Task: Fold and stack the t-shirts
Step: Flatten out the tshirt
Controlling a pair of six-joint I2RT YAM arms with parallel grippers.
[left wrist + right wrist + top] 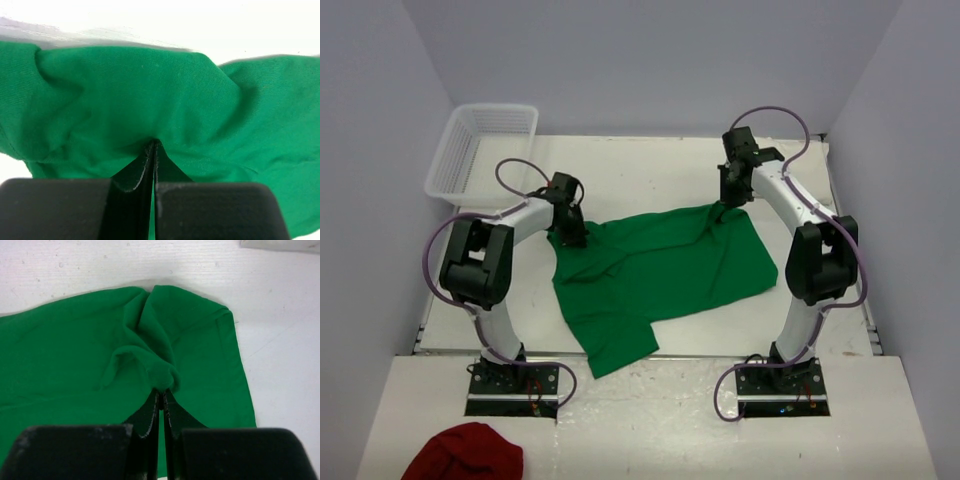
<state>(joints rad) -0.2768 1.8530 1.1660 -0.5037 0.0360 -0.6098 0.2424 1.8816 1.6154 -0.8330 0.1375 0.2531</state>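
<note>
Left gripper (pixel 152 146): jaws clamped on a pinch of green shirt (pixel 660 270), fabric bunched in a peak at the tips. Grip is on the shirt's left far edge. Right gripper (pixel 161 392): also clamped, biting a raised fold by the shirt's far right corner, tips raised well above the table (pixel 650 160). Shirt lies rumpled mid-table between the two arms, mostly flat, with one flap running toward the near edge between the bases. Basket (pixel 480 150) sits at the far left corner, well apart from the shirt. Red cloth (pixel 465 455) is bunched on the near ledge, left of the left base.
</note>
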